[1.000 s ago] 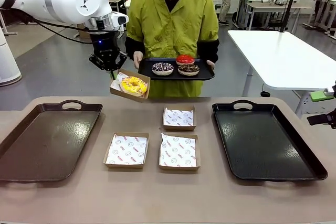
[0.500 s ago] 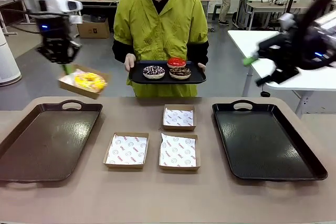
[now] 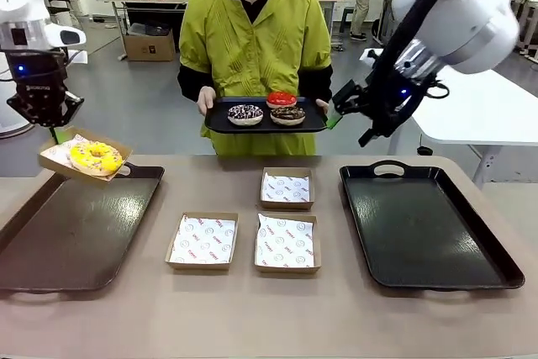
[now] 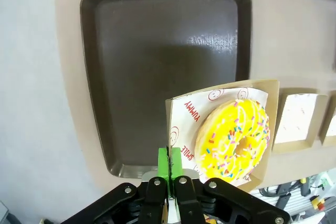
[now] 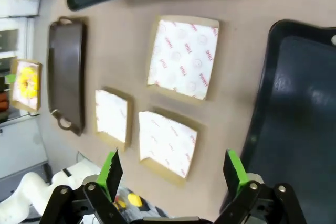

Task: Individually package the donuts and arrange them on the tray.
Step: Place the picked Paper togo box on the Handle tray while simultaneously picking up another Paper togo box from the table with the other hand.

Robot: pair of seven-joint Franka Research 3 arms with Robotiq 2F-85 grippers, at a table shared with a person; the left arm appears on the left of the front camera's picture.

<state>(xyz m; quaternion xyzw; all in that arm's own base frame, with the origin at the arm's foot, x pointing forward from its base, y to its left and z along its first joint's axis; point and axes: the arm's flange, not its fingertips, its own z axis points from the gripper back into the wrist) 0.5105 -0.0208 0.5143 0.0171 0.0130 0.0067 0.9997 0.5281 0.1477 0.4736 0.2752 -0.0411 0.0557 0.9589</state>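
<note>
Front on: left claw pinched shut on the rim of a shallow brown cardboard box, sparing the frosting of its yellow sprinkled ring donut, over the dark brown plastic tray's far corner. Three more donuts sit well right of it. Left wrist: bare tray floor below, room to set down. Right wrist: right claw gapes wide, empty.

Clamped in left gripper: cardboard box, tilted, with yellow-frosted donut inside. In the air at far-left corner of brown tray.

Held by person across the table: small black tray with sprinkled chocolate donut, red donut, dark chocolate donut.

Just beside its end, in the air: right gripper, jaws spread.

Mid-table: far paper-lined box, near-left paper-lined box, near-right paper-lined box.

At right: large black tray.
</note>
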